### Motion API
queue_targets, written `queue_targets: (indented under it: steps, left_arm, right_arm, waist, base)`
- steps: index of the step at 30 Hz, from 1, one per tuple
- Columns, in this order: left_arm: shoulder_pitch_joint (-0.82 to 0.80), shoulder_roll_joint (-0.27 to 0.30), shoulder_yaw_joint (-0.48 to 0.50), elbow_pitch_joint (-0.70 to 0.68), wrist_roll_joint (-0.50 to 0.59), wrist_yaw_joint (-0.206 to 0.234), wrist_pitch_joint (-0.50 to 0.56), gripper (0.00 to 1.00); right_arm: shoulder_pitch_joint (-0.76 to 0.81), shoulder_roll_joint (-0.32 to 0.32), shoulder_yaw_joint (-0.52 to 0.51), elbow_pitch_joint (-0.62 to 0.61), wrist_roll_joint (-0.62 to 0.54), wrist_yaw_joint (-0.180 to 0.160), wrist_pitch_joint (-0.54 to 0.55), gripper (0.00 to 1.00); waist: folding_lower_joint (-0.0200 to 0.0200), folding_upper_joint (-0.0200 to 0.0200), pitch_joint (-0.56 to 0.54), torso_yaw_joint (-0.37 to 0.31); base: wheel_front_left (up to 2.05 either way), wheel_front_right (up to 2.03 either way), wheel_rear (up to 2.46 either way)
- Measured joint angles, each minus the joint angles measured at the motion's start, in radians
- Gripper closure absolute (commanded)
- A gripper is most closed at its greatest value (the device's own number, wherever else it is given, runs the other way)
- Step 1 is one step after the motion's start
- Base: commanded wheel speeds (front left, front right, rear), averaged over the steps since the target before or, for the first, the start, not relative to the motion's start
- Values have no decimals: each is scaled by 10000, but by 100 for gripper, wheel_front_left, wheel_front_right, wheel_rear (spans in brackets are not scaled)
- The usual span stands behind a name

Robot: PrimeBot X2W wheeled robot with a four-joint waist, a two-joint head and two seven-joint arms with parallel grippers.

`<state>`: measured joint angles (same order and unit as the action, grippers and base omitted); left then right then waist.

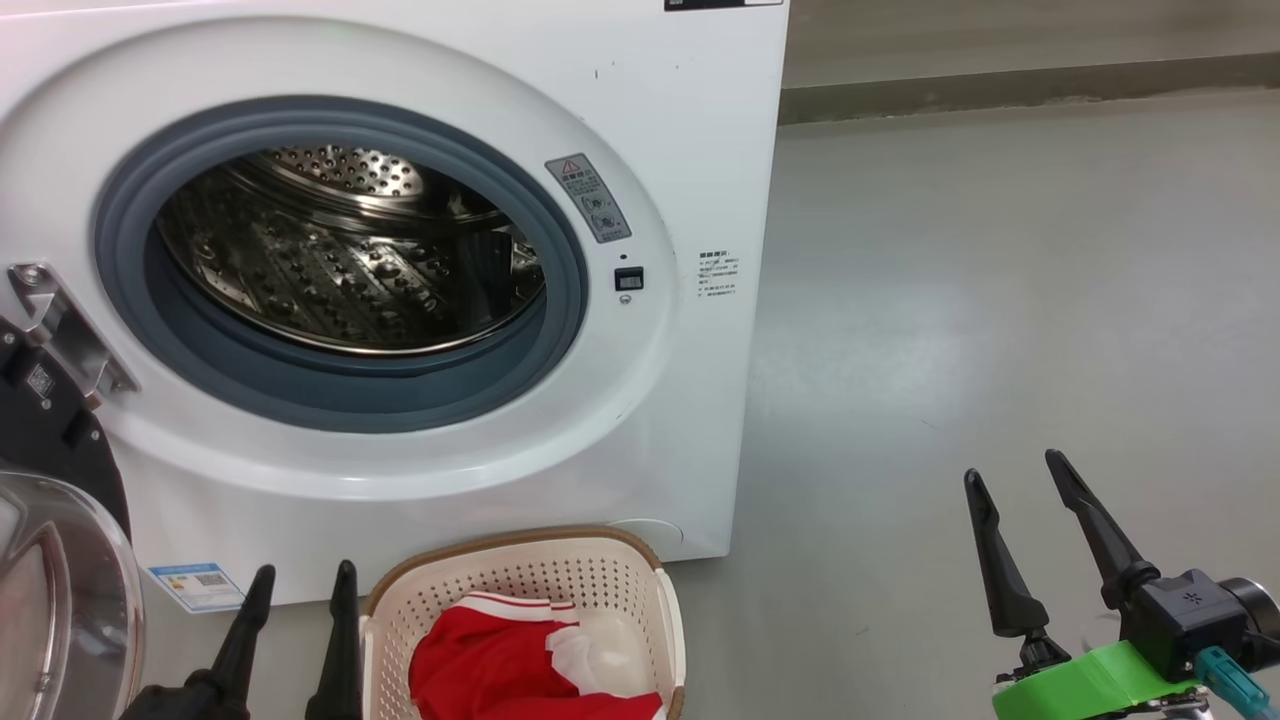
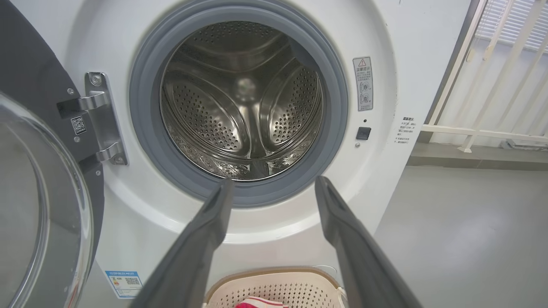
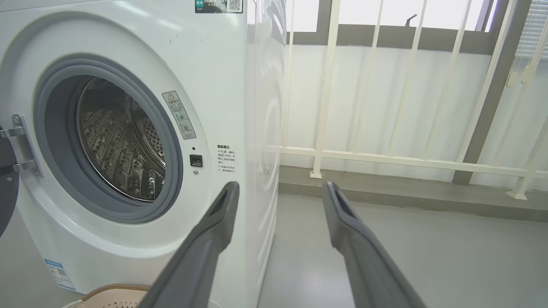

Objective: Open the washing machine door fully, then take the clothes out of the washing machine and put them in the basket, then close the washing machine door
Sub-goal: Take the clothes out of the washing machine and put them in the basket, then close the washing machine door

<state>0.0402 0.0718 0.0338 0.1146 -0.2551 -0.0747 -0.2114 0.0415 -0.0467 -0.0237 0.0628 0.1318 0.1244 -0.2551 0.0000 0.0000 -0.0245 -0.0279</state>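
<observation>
The washing machine door hangs swung wide at the left, so the mouth of the washing machine is free; its drum looks empty. The basket sits on the floor just below that mouth, handy for dropping, with the red clothes inside. Both the left hand and the right hand stand fingers apart, empty

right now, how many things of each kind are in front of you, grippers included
washing machine: 1
washing machine door: 1
basket: 1
heap of red clothes: 1
grippers: 2, left gripper and right gripper
total: 6
</observation>
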Motion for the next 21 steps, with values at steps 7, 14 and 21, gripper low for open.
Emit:
queue_targets:
  steps: [7, 14, 21]
  left_arm:
    - [41, 21, 2, -33, -8, 144, 90, 0]
    - [75, 35, -42, 13, -46, 171, 244, 0]
    - [133, 81, -82, 58, -104, 224, 251, 0]
  right_arm:
    - [31, 10, -35, -67, 0, 0, 0, 0]
    - [225, 42, -52, -92, 0, 0, 0, 0]
    - [226, 46, -52, -102, 0, 0, 0, 0]
  waist:
    - [0, 0, -66, 4]
    - [0, 0, -158, 18]
    - [0, 0, -202, 36]
  base:
    - [0, 0, 0]
    - [0, 0, 0]
    - [0, 0, 0]
